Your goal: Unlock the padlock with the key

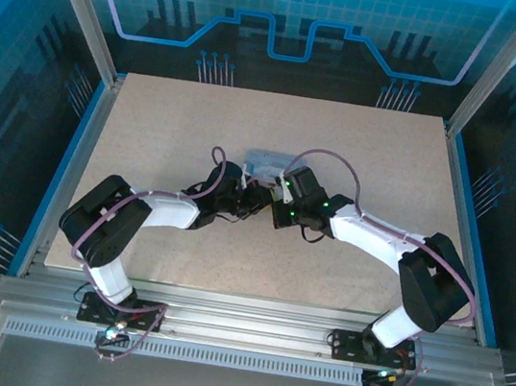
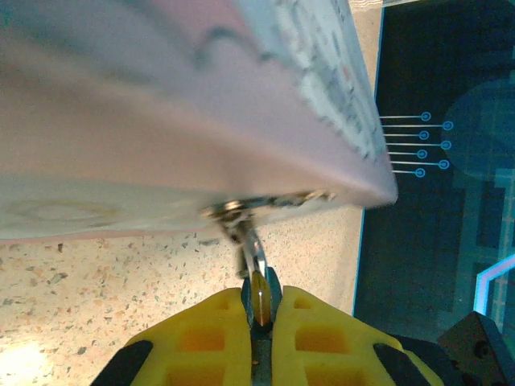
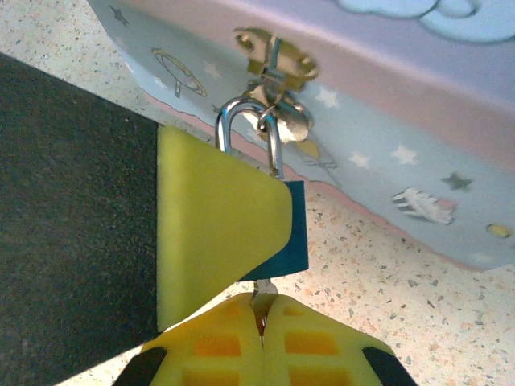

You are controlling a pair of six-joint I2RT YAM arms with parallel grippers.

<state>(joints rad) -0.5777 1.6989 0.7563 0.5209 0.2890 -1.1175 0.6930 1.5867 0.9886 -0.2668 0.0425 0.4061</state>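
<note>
The padlock [image 3: 290, 241], a small dark teal block, hangs by its silver shackle [image 3: 241, 121] from the hasp of a pale blue cartoon tin [image 3: 386, 121]. My left gripper [image 2: 261, 312] is shut on the padlock [image 2: 261, 291], seen edge-on between the yellow fingers. One of those left fingers [image 3: 213, 225] covers most of the lock in the right wrist view. The silver key [image 3: 262, 293] sticks out of the lock's underside, and my right gripper [image 3: 261, 318] is shut on it. From above, both grippers meet in front of the tin [image 1: 264, 163], left [image 1: 249, 201] and right [image 1: 275, 205].
The tin rests on a speckled beige tabletop [image 1: 179, 133] with bare board all round it. A blue rim and metal rails [image 1: 472, 225] border the table, and dark blue walls stand behind them.
</note>
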